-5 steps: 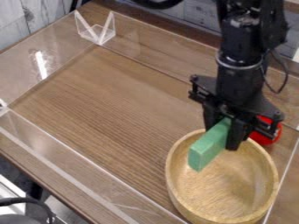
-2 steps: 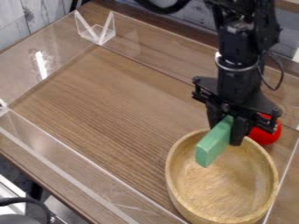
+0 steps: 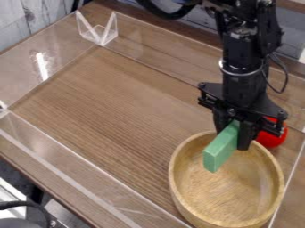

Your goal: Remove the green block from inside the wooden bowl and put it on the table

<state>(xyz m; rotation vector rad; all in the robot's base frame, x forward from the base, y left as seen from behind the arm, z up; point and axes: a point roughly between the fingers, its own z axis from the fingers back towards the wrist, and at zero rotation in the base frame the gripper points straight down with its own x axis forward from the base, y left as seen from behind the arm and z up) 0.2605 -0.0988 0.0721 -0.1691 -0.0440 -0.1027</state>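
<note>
Gripper (image 3: 238, 134) pointing down, clenched on top end of green block (image 3: 220, 149). Block hangs tilted below it, over wooden bowl (image 3: 191, 201) on desk (image 3: 107, 98).

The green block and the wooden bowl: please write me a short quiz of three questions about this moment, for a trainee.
1. True or false: the green block lies flat on the bottom of the wooden bowl.
2. What holds the green block? A) the hand B) the bowl's rim C) nothing
3. What small red thing shows beside the hand, outside the bowl, on the table?

Key:
1. False. It hangs tilted, its lower end over the bowl's inside.
2. A. The hand is shut on the block's upper end.
3. A red toy, partly hidden behind the hand.
</note>
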